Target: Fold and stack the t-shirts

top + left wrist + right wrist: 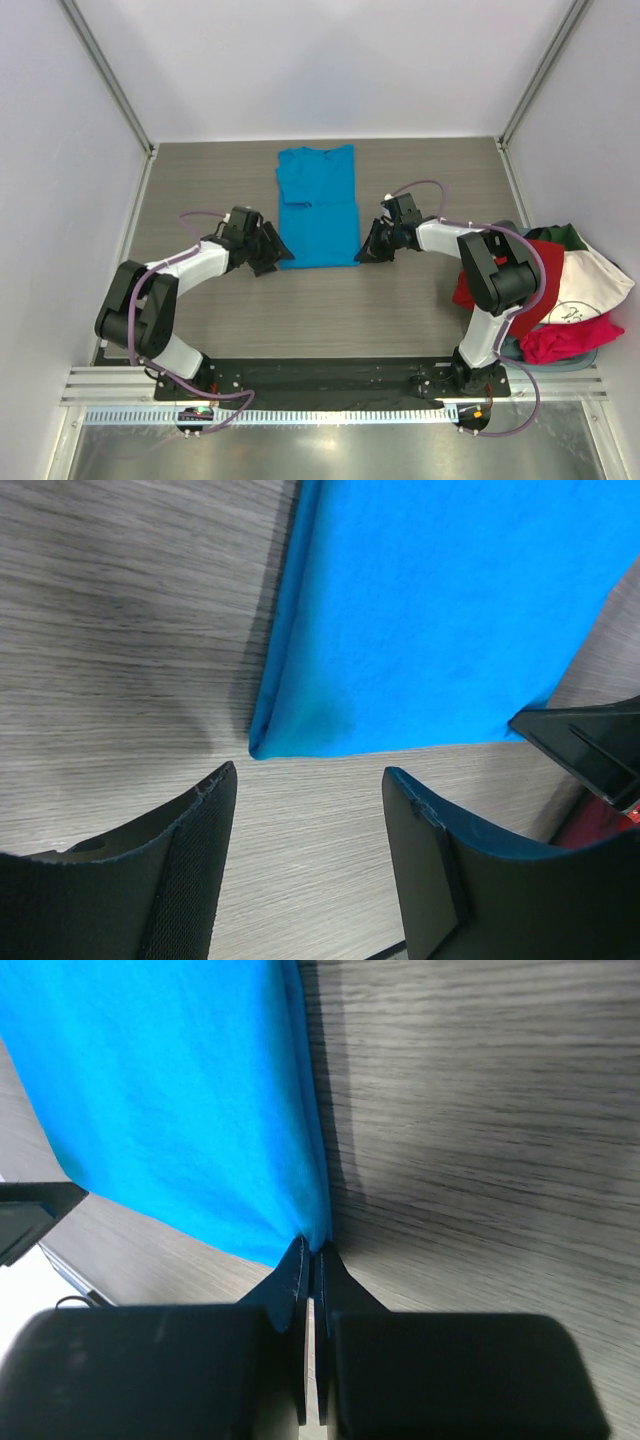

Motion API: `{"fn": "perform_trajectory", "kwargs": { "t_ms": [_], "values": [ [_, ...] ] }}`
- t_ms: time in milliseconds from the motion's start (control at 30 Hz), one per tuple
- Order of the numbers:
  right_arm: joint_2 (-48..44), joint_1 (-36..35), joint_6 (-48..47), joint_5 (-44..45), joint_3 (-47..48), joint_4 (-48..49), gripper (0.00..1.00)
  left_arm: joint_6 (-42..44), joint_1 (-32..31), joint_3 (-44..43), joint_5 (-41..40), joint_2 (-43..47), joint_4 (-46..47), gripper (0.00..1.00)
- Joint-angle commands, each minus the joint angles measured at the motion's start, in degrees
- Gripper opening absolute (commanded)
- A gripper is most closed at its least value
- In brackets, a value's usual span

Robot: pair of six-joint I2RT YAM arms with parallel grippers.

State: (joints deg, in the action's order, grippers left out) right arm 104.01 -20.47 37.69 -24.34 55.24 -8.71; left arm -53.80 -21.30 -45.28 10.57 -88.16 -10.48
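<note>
The blue t-shirt [317, 205] lies flat in the middle of the bench [200, 180], already narrowed to a long strip. Its long axis runs straight away from the arms, with the collar end far and the hem end near. The coming move depends on this near hem, because both arms stand at its two corners.

The left claw [305, 775] is open. The near-left corner of the shirt points into the gap between its two fingers [190, 870], just ahead of the tips and not touching them, so this claw holds nothing. In the top view the left claw [278, 254] sits just beside that corner.

The right claw [312, 1252] is closed, and its tips pinch the near-right corner of the blue cloth. From above, the right claw [368, 250] is at the hem's right end.

Both arms are about equally near to the shirt, one on each side. I judge that the left one must move a little forward and close before the hem can be lifted evenly and carried toward the far end.

The pile of other t-shirts [560, 300], red, dark green, white and magenta-pink, waits at the right, well apart from the blue one. A grey-blue rim [585, 357] shows under it, perhaps a bin, but I cannot tell for sure.
</note>
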Motion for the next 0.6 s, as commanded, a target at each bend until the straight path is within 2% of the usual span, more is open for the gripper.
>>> {"fn": "perform_trajectory", "kwargs": {
  "t_ms": [0,133,233,567],
  "values": [
    [-0.12,-0.27,-0.60,-0.36,-0.84,1.41,0.01,-0.43,0.03,0.36,1.91,-0.87,2.75,0.61],
    [-0.73,-0.27,-0.69,-0.36,-0.93,1.24,0.01,0.01,0.21,0.72,1.74,-2.19,3.01,0.54],
    [-0.74,-0.27,-0.60,-0.45,-1.10,1.24,0.01,-0.43,0.56,0.98,2.70,-3.24,4.24,0.44],
    [-0.56,-0.27,-0.69,-0.71,-1.45,1.42,0.01,-0.60,2.22,1.95,2.61,-3.68,5.11,0.40]
  ]
}}
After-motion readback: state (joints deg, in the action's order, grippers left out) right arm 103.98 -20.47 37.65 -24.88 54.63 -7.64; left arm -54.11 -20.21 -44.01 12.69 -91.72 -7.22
